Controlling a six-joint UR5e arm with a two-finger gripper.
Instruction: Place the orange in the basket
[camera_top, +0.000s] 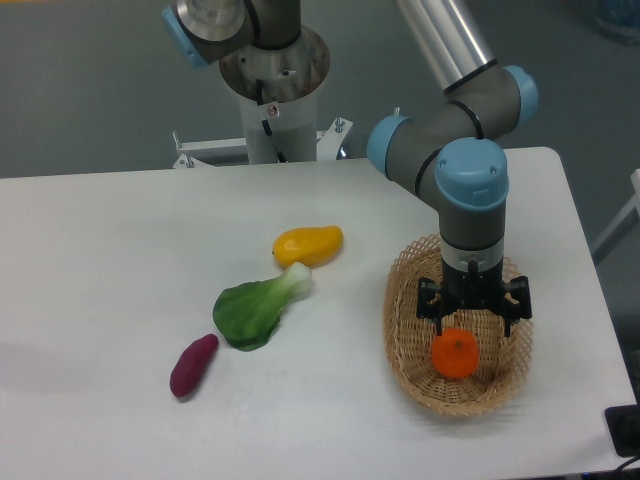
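The orange (456, 354) is small, round and bright orange, and lies inside the basket (405, 330), toward its front. The basket is an oval, shallow, light tan wicker one at the right of the white table. My gripper (474, 326) points straight down over the basket, just above the orange. Its black fingers (438, 316) are spread wider than the orange and do not seem to touch it, so the gripper is open.
A yellow-orange mango-shaped fruit (308, 245) lies mid-table. A green leafy vegetable (256, 310) lies below it, and a purple sweet potato (193, 365) to the front left. The arm's base (272, 90) stands at the back. The table's right edge (590, 300) is close to the basket.
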